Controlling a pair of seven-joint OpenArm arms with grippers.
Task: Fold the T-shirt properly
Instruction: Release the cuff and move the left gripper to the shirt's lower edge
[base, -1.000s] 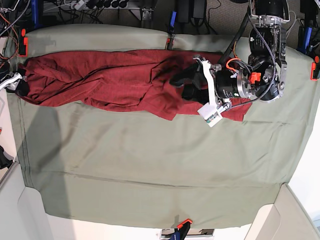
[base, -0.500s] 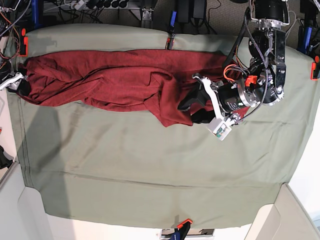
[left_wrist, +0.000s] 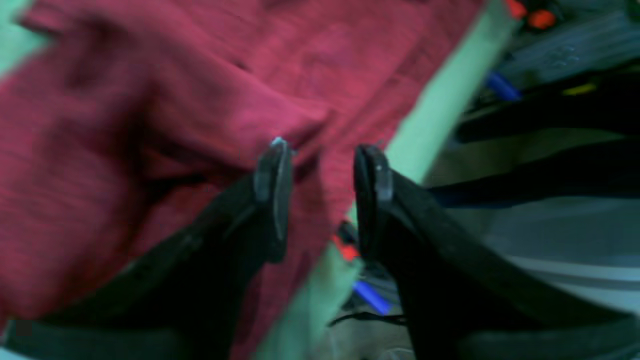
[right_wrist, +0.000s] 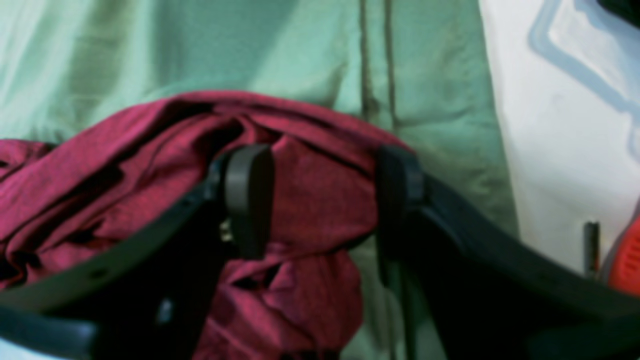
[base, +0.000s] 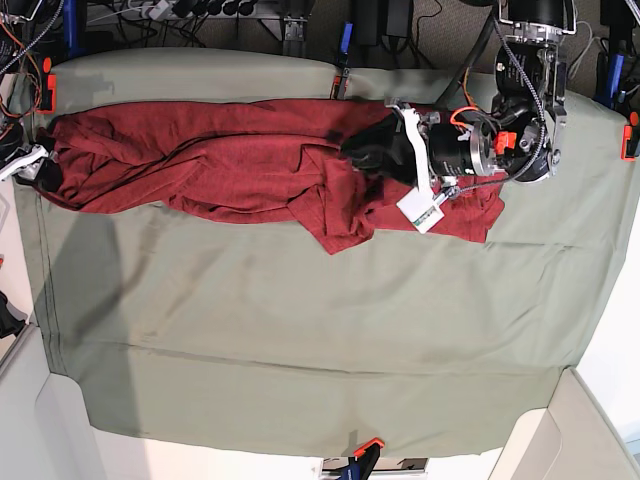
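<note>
Because the T-shirt (base: 240, 160) lies bunched in a long rope on the sage-green table cloth (base: 300, 320), the left gripper (left_wrist: 320, 165), jaws apart with a fold between them, may pinch several layers and drag the heap askew. The right gripper (right_wrist: 325, 200) straddles the shirt's end; whether it clamps is unclear. Sleeves and collar are lost in folds, blurred.
</note>
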